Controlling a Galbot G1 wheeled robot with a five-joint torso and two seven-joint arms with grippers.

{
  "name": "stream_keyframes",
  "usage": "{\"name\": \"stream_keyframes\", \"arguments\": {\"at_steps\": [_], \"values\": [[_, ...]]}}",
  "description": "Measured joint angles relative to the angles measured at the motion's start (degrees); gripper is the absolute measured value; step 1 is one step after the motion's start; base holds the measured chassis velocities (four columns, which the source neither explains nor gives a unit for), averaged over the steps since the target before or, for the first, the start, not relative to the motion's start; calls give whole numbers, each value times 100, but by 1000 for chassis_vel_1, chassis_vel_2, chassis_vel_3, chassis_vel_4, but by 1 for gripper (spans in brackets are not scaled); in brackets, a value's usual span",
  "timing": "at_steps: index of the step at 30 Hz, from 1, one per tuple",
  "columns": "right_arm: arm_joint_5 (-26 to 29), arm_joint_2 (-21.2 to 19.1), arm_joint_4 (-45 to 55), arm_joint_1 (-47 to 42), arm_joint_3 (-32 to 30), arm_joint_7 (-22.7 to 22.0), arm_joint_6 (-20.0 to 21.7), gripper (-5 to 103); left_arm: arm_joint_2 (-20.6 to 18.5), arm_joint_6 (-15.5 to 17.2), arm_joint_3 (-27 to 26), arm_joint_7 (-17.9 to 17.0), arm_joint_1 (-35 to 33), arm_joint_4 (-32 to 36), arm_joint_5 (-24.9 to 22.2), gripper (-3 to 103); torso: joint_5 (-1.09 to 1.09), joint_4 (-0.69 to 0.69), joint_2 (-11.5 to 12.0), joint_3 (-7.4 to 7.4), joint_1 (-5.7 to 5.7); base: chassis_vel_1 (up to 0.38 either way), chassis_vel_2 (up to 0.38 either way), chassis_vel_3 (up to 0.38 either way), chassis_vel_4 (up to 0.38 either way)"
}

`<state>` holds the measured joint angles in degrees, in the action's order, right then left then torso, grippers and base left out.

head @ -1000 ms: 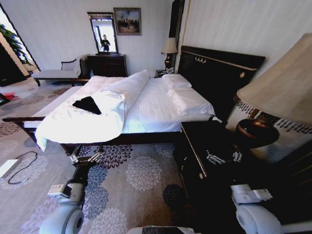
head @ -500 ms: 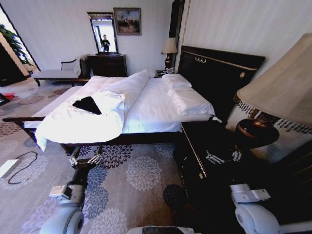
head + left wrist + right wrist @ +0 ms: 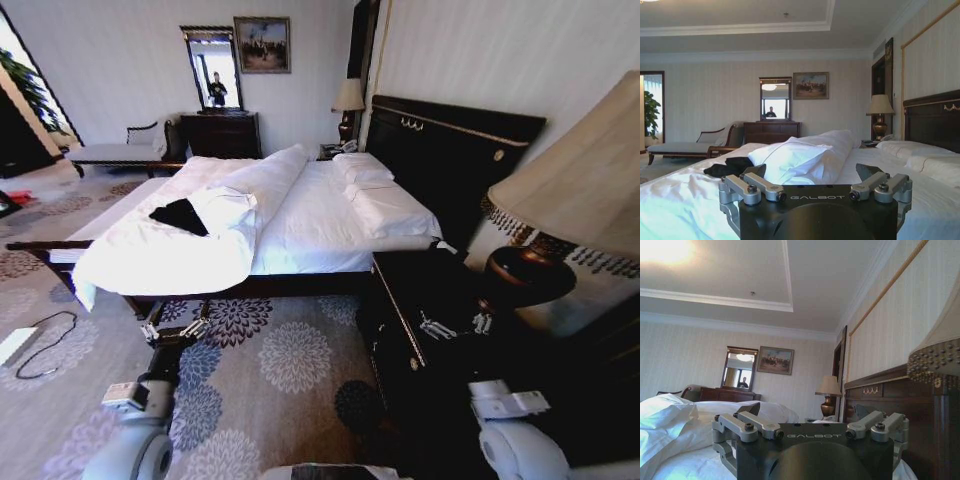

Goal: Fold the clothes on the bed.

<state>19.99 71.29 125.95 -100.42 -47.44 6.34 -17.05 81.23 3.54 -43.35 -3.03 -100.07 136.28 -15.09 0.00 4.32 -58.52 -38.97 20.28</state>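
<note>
The clothes, a crumpled black T-shirt (image 3: 180, 215), lie on the white duvet near the foot end of the bed (image 3: 310, 220), on its side toward me. The left wrist view has the T-shirt (image 3: 730, 166) beside a puffed-up fold of duvet. My left gripper (image 3: 175, 328) hangs open and empty over the carpet just short of the bed's near side rail, pointing at the bed (image 3: 920, 200). My right gripper (image 3: 455, 325) is open and empty above the dark nightstand. In the wrist views the left gripper (image 3: 812, 171) and the right gripper (image 3: 806, 410) both have their fingers spread wide.
A dark nightstand (image 3: 420, 290) with a big lamp (image 3: 575, 190) stands close on my right. The tall headboard (image 3: 450, 150) backs the bed. A cable (image 3: 45, 340) lies on the flowered carpet to my left. A chaise bench (image 3: 110, 152) and a dresser (image 3: 220, 132) stand along the far wall.
The whole head view has shifted very slightly. The T-shirt and bedding lie as before, and both grippers stay open in about the same places.
</note>
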Motion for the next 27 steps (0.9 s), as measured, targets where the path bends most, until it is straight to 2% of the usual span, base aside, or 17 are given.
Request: {"name": "stream_keyframes", "arguments": {"at_steps": [12,27], "values": [[-1,8,-66,14,9,83,-67,100,9,-36,24,0,19,-57,9,100,0,-1,3,-2,5,-177,183,172,-177],[-1,7,-114,40,24,108,-79,100,-36,-45,-1,0,32,-84,8,100,1,1,0,0,-1,-83,80,78,-82]]}}
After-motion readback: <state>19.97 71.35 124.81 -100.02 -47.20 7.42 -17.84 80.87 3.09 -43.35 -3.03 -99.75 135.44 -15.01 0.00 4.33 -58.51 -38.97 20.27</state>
